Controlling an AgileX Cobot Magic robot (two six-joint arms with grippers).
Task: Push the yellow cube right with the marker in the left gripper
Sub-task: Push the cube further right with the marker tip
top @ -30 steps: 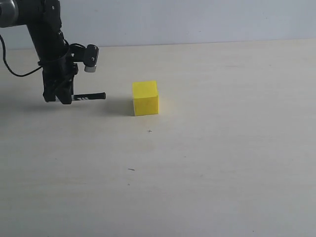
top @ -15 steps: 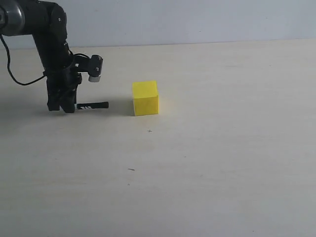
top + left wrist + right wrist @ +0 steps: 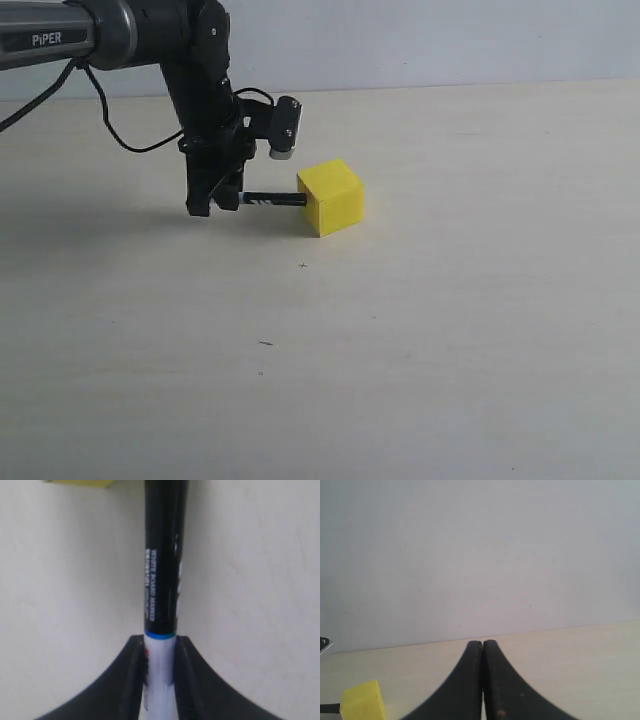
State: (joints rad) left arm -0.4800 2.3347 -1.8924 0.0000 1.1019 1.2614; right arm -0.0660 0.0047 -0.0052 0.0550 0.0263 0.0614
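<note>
The yellow cube (image 3: 333, 196) rests on the pale table, turned slightly askew. Left of it, my left gripper (image 3: 212, 203) is shut on the marker (image 3: 272, 199), which lies level and points right. Its black tip touches the cube's left face. The left wrist view shows the marker (image 3: 161, 570) running from the white barrel clamped between the black fingers (image 3: 134, 672) to the cube's edge (image 3: 82, 483). My right gripper (image 3: 482, 645) is shut with nothing in it and hangs above the table. From there the cube (image 3: 364, 701) appears low at one side. The right gripper is absent from the exterior view.
The dark arm marked "PiPER" (image 3: 60, 38) reaches in from the upper left, with a black cable (image 3: 125, 130) looping beneath it. A pale wall (image 3: 420, 40) stands behind the table's far edge. Small dark specks (image 3: 265, 343) mark the table nearer the camera.
My left gripper has swept right with the marker until the tip met the cube. The cube has shifted right and turned a little.
</note>
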